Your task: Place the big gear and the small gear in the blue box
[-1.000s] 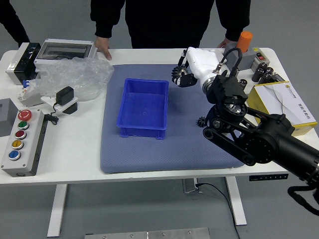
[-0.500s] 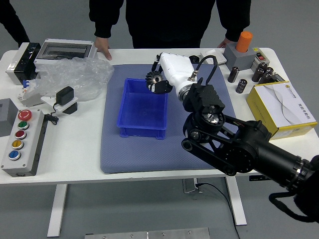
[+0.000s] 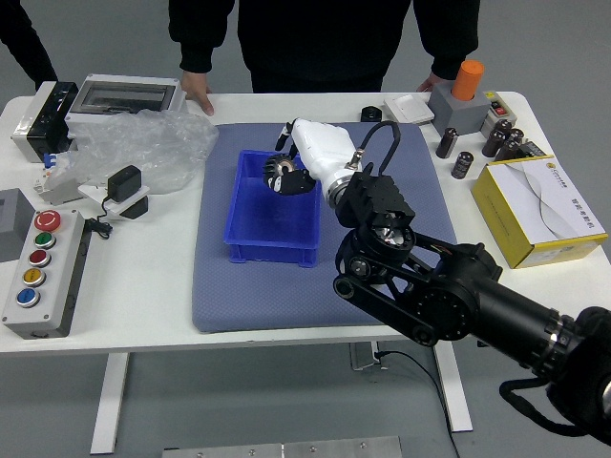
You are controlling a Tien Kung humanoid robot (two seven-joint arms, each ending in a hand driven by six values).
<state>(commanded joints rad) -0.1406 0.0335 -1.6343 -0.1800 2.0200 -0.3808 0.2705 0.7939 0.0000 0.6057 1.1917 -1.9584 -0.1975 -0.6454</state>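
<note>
My right hand (image 3: 290,168) reaches in from the right, its black fingers curled on the big gear (image 3: 277,168), a dark toothed disc with a metallic face. Hand and gear are over the far part of the blue box (image 3: 273,226), above its inside. The box sits on the blue-grey mat, left of the forearm. I cannot see the small gear; the right arm may cover it. My left hand is out of view.
A person stands at the far side, one hand (image 3: 198,93) on the table edge. Plastic wrap (image 3: 143,153) and a button panel (image 3: 48,277) lie left. Black cylinders, a grey block with an orange knob (image 3: 468,80) and a yellow-white carton (image 3: 544,205) stand right.
My right hand has carried the big gear left and slightly nearer, from beside the box to over it. A small dark gear seen right of the box is now hidden.
</note>
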